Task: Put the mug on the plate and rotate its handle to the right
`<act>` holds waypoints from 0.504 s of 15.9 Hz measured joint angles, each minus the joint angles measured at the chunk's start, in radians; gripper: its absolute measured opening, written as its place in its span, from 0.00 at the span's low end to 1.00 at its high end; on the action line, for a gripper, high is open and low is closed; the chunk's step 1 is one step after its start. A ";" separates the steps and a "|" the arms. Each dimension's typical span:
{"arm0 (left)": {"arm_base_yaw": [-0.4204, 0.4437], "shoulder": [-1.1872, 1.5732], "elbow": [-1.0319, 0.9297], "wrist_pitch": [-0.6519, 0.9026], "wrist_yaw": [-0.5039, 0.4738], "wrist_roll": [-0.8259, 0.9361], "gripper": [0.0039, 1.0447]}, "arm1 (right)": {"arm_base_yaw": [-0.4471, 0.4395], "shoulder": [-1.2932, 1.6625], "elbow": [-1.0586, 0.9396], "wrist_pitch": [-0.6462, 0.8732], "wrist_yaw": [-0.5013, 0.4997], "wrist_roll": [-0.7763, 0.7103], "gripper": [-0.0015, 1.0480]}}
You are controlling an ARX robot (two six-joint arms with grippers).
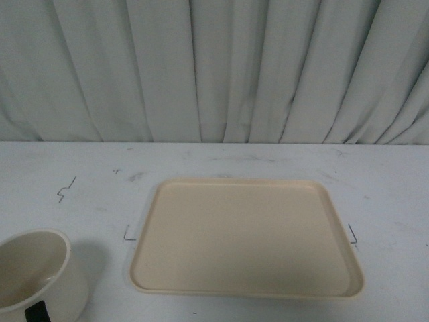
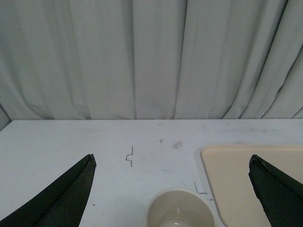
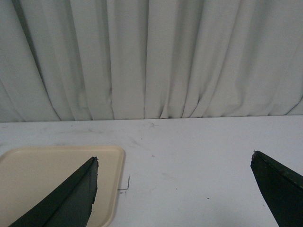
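Mug (image 1: 37,278) sits on the bench (image 1: 268,157) at your near left, handle (image 1: 37,312) toward you, apart from the plate (image 1: 244,238) to its right; your left fingers (image 2: 71,189) and right fingers (image 3: 75,194) both stand wide apart, curtain (image 1: 214,67) behind

I count one mug (image 1: 40,268) with one black handle (image 1: 37,312), one beige plate (image 1: 241,235), and one counter (image 1: 80,168) under both. Inked on the counter are two corner marks (image 1: 129,235) and one squiggle (image 1: 66,190). My left fingers (image 2: 66,198) number two, and my right fingers (image 3: 71,203) two.
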 joint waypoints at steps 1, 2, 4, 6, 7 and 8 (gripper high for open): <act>0.000 0.000 0.000 0.000 0.000 0.000 0.94 | 0.000 0.000 0.000 0.000 0.000 0.000 0.94; 0.000 0.000 0.000 0.000 0.000 0.000 0.94 | 0.000 0.000 0.000 0.000 0.000 0.000 0.94; 0.000 0.000 0.000 0.000 0.000 0.000 0.94 | 0.000 0.000 0.000 0.000 0.000 0.000 0.94; 0.000 0.000 0.000 0.000 0.000 0.000 0.94 | 0.000 0.000 0.000 0.000 0.000 0.000 0.94; 0.000 0.000 0.000 0.000 0.000 0.000 0.94 | 0.000 0.000 0.000 0.000 0.000 0.000 0.94; 0.000 0.000 0.000 0.000 0.000 0.000 0.94 | 0.000 0.000 0.000 0.000 0.000 0.000 0.94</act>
